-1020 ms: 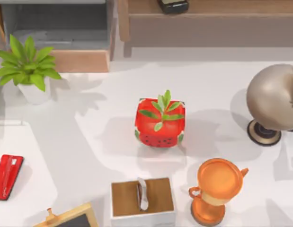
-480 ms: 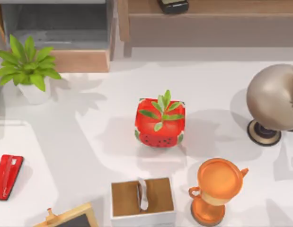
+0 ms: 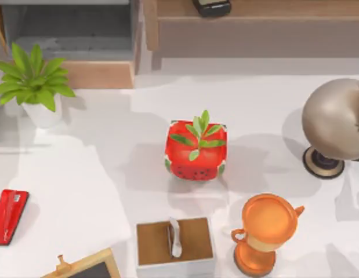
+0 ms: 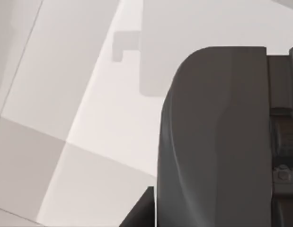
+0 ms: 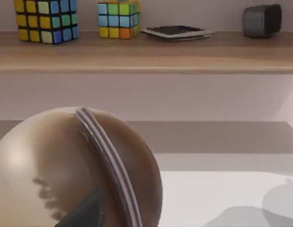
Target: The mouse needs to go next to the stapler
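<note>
While my left gripper's state cannot be told, the stapler (image 3: 9, 215) lies at the table's (image 3: 109, 174) left edge; a strawberry planter (image 3: 195, 152), tissue box (image 3: 175, 246) and trophy (image 3: 265, 231) stand rightward, well apart.

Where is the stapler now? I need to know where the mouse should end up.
In the top view the stapler lies flat at the table's far left edge, toward the front, just above the wooden-framed board and well below the potted plant.

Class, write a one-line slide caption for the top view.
Red stapler at the table's left edge, strawberry planter mid-table, tissue box and orange trophy in front.
</note>
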Controlling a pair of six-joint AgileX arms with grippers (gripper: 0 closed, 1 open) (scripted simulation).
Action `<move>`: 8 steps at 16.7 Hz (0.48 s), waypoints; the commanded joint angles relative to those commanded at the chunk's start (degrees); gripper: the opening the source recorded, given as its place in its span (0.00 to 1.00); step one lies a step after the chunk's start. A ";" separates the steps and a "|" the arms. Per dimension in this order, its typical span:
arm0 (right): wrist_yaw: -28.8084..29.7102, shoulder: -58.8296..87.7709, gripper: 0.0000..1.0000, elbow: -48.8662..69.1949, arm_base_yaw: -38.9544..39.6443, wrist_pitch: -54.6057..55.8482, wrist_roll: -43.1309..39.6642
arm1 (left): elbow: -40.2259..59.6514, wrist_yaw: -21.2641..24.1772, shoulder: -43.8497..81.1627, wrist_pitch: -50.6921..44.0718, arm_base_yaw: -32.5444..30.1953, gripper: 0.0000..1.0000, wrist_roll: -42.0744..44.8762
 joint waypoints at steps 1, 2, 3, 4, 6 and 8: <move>0.00 0.00 1.00 0.00 0.00 0.00 0.00 | -2.40 -0.09 -3.02 0.81 -1.51 0.00 -0.84; 0.00 0.00 1.00 0.00 0.00 0.00 0.00 | -5.04 -0.19 -6.11 1.69 -3.22 0.00 -1.70; 0.00 0.00 1.00 0.00 0.00 0.00 0.00 | -7.91 -0.29 -9.23 2.62 -5.08 0.00 -2.59; 0.00 0.00 1.00 0.00 0.00 0.00 0.00 | -11.02 -0.39 -12.34 3.61 -7.11 0.00 -3.50; 0.00 0.00 1.00 0.00 0.00 0.00 0.00 | -17.82 -0.59 -18.35 5.71 -11.49 0.00 -5.35; 0.00 0.00 1.00 0.00 0.00 0.00 0.00 | -25.23 -0.77 -23.89 7.93 -16.14 0.00 -7.22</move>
